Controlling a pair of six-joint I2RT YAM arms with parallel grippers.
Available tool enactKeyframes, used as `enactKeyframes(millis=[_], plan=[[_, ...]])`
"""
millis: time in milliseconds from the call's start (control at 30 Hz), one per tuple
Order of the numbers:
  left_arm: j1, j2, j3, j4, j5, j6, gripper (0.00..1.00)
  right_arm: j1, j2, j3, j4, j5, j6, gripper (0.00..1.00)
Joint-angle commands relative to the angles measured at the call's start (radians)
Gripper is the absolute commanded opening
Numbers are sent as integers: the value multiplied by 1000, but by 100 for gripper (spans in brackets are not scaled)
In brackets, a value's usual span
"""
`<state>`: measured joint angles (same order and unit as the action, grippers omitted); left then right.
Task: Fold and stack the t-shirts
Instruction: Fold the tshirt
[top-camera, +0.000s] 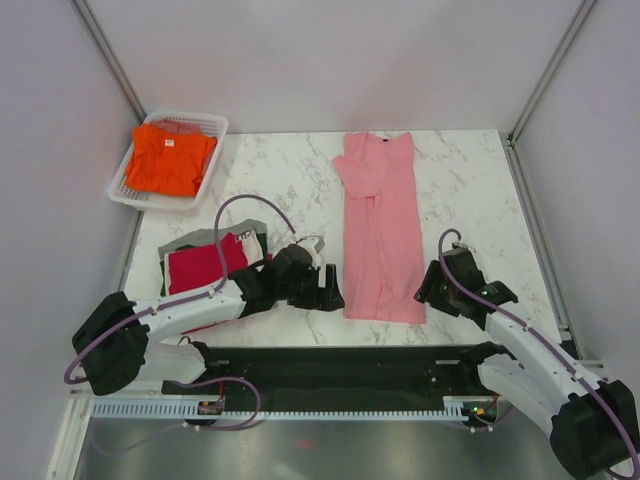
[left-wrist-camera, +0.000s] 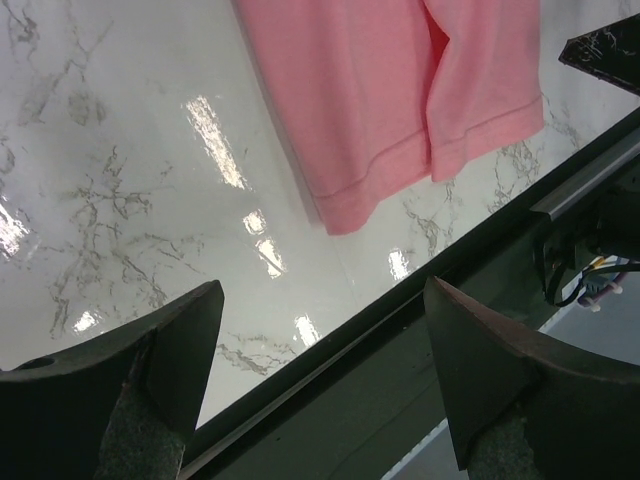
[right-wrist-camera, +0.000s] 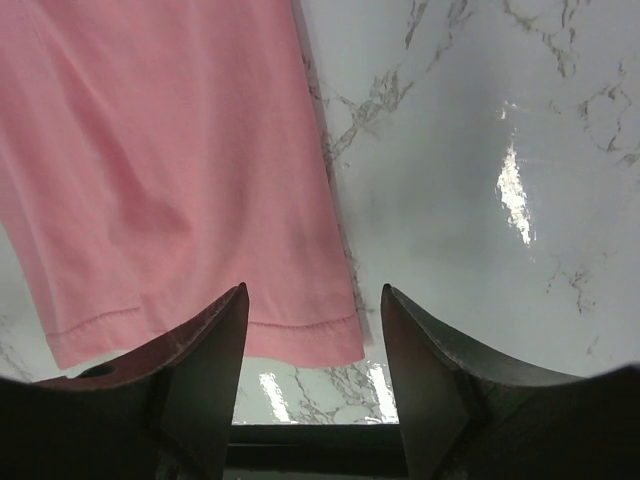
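Observation:
A light pink t-shirt (top-camera: 383, 230) lies folded lengthwise into a long strip on the marble table, hem toward me. Its hem shows in the left wrist view (left-wrist-camera: 400, 90) and the right wrist view (right-wrist-camera: 170, 180). My left gripper (top-camera: 330, 291) is open and empty just left of the hem's near corner. My right gripper (top-camera: 428, 287) is open and empty at the hem's right corner. A folded crimson t-shirt (top-camera: 205, 265) lies on grey and white ones (top-camera: 250, 240) at the left. An orange t-shirt (top-camera: 168, 160) sits in the white basket (top-camera: 216, 124).
The basket stands at the table's back left corner. The table's dark near edge rail (left-wrist-camera: 470, 260) runs close under both grippers. Bare marble (top-camera: 470, 190) lies right of the pink shirt, and more (top-camera: 290, 180) between it and the basket.

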<state>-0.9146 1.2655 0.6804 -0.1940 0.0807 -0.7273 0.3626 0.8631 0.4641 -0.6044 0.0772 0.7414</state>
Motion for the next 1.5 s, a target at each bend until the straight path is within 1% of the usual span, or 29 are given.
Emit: enactKeyframes(millis=[0, 33, 67, 133, 167, 233, 267, 367, 500, 633, 700, 733, 767, 800, 833, 1033, 1100, 1233, 1400, 1467], plan=[[-10, 11, 7, 7, -33, -58, 89, 6, -18, -10, -34, 12, 24, 63], [-13, 12, 7, 8, -33, -61, 88, 4, -16, -16, -38, 6, 21, 60], [-15, 20, 10, 8, -29, -67, 87, 6, -16, -21, -37, -17, 13, 53], [-27, 29, 11, 10, -24, -75, 85, 7, -21, -33, -52, -34, 10, 51], [-35, 32, 13, 11, -25, -81, 85, 9, -27, -38, -55, -48, 3, 48], [-49, 52, 13, 18, -29, -89, 83, 12, -53, -59, -48, -74, 1, 47], [-52, 61, 16, 21, -27, -93, 82, 15, -56, -64, -47, -100, 6, 44], [-66, 95, 22, 34, -30, -103, 77, 25, -39, -64, -43, -97, 10, 44], [-67, 100, 21, 44, -39, -107, 77, 58, 54, -47, -37, -62, 15, 46], [-67, 117, 34, 44, -36, -104, 77, 75, 91, -48, -26, -48, 26, 44], [-67, 130, 38, 45, -32, -103, 77, 78, 94, -47, -23, -45, 27, 38], [-67, 133, 39, 50, -30, -103, 76, 79, 94, -44, -24, -42, 27, 34], [-67, 140, 39, 56, -26, -104, 76, 78, 93, -41, -29, -39, 26, 17], [-67, 143, 41, 59, -24, -104, 75, 79, 85, -38, -34, -37, 26, 13], [-67, 149, 45, 59, -19, -104, 73, 79, 80, -32, -41, -37, 26, 10], [-67, 186, 71, 62, -19, -95, 63, 81, 51, -12, -63, -44, 16, 10], [-67, 207, 87, 61, -25, -92, 62, 82, 53, -12, -61, -45, 16, 10], [-66, 296, 140, 64, -7, -87, 55, 84, 54, -10, -52, -47, 15, 10], [-67, 357, 169, 85, 13, -96, 53, 85, 44, -15, -52, -48, 13, 10], [-67, 383, 171, 106, 37, -103, 49, 85, 42, -16, -51, -48, 12, 10]])
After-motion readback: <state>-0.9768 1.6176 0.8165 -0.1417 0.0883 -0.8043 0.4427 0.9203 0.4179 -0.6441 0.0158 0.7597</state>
